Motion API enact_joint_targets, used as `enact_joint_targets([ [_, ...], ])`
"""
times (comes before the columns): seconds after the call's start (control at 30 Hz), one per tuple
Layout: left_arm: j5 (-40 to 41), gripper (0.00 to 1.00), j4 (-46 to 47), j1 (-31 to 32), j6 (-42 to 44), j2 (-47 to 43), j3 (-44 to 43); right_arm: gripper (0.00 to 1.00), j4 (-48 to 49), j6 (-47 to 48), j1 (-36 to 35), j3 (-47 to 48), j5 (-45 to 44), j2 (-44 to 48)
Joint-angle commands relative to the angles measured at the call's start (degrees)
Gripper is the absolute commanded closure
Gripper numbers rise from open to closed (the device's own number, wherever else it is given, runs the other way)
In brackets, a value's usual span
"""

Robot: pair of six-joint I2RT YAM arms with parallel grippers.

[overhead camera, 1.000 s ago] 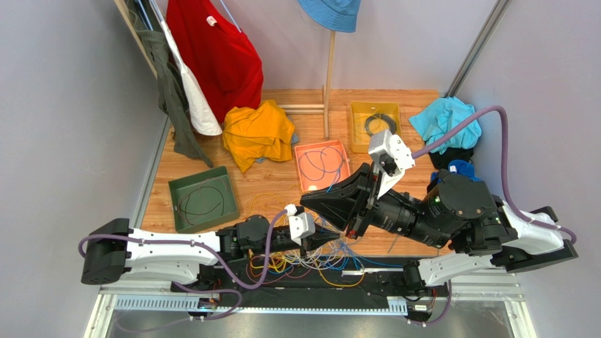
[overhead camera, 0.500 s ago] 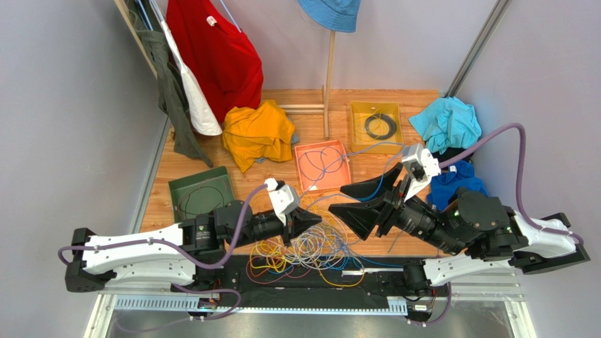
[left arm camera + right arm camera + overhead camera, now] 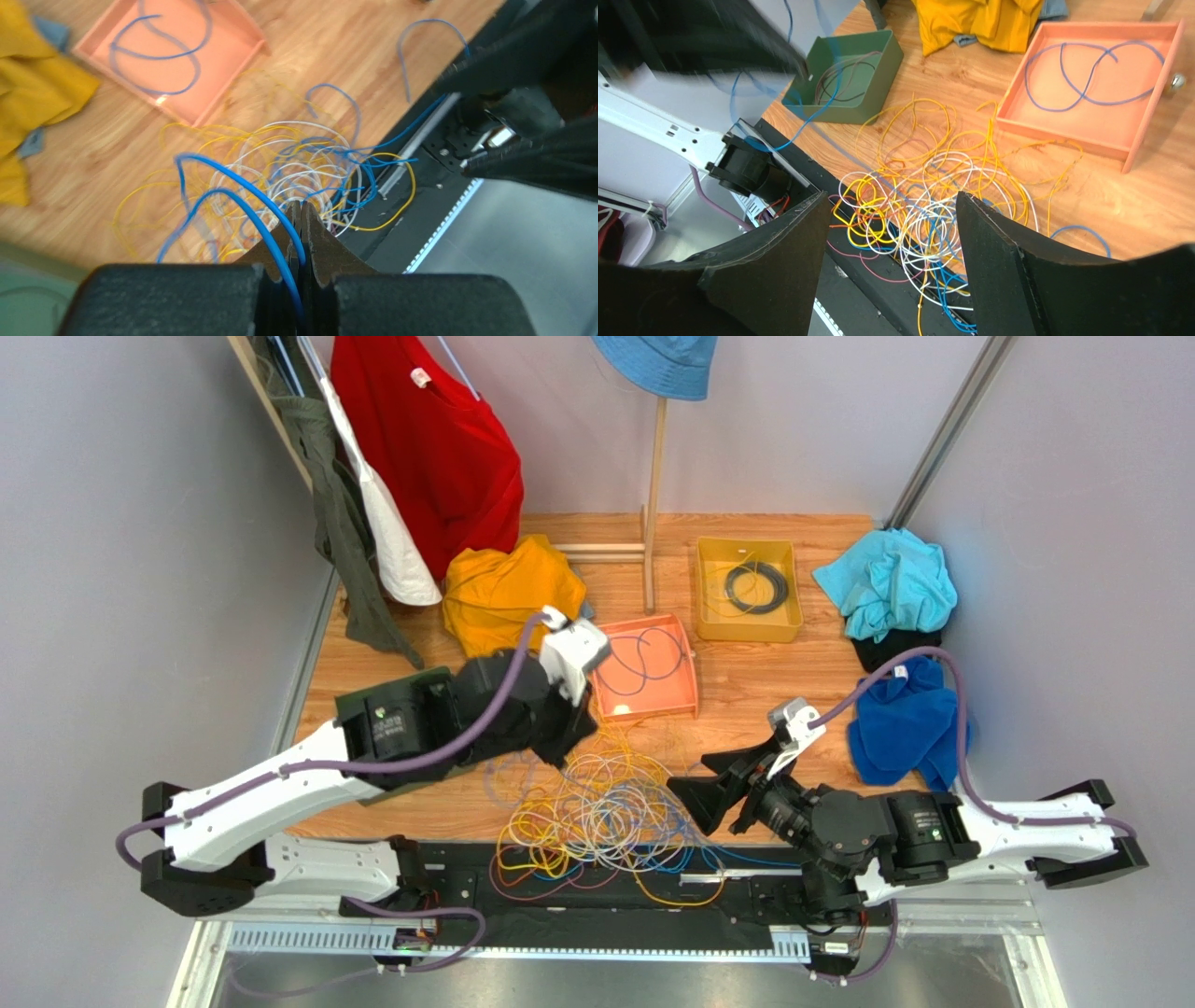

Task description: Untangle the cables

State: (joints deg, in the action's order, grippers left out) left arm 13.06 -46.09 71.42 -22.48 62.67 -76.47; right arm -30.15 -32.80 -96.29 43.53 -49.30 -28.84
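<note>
The cables lie in a loose tangle of yellow, white, blue and orange loops at the table's near edge, partly spilling over the black rail. They also show in the left wrist view as the cables and in the right wrist view as the cables. My left gripper hangs above the pile's far-left side, shut on a blue cable that loops down out of the left gripper. My right gripper is to the right of the pile. In its own view the right gripper stands wide open with nothing between the fingers.
An orange tray behind the pile holds a blue cable. A yellow tray farther back holds a black coil. A green tray with a dark cable sits left. A yellow shirt, blue cloths and a wooden pole stand around.
My left arm has lifted back and left, drawing the blue cable up out of the pile. My right gripper has opened and dropped toward the near edge, right of the pile.
</note>
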Motion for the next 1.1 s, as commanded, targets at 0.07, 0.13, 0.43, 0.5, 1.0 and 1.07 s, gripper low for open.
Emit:
enact_joint_targets([
  [0.07, -0.4, 1.0, -10.9, -8.7, 2.7, 6.3, -16.7, 0.3, 1.5, -7.1, -0.1, -4.8, 1.4, 0.5],
  [0.13, -1.5, 1.0, -12.4, -12.0, 4.4, 9.5, -21.9, 0.32, 1.8, -7.5, -0.1, -5.7, 2.4, 0.2],
  [0.43, -5.7, 1.0, -23.9, -19.3, 10.5, 33.7, -66.4, 0.36, 5.2, -8.1, -0.1, -11.8, 7.5, -0.6],
  [0.5, -6.5, 1.0, -19.8, -21.9, 10.1, 34.4, -66.2, 0.36, 5.1, -8.2, -0.2, -12.4, 8.0, -0.3],
  [1.0, -4.6, 1.0, 2.4, -26.1, 15.6, 40.7, -48.5, 0.44, -0.5, -11.1, -0.3, -14.5, 8.2, 9.9],
  [1.07, -4.7, 1.0, 3.0, -26.4, 16.2, 43.0, -49.6, 0.44, -0.7, -10.6, -0.2, -14.3, 7.9, 9.4],
])
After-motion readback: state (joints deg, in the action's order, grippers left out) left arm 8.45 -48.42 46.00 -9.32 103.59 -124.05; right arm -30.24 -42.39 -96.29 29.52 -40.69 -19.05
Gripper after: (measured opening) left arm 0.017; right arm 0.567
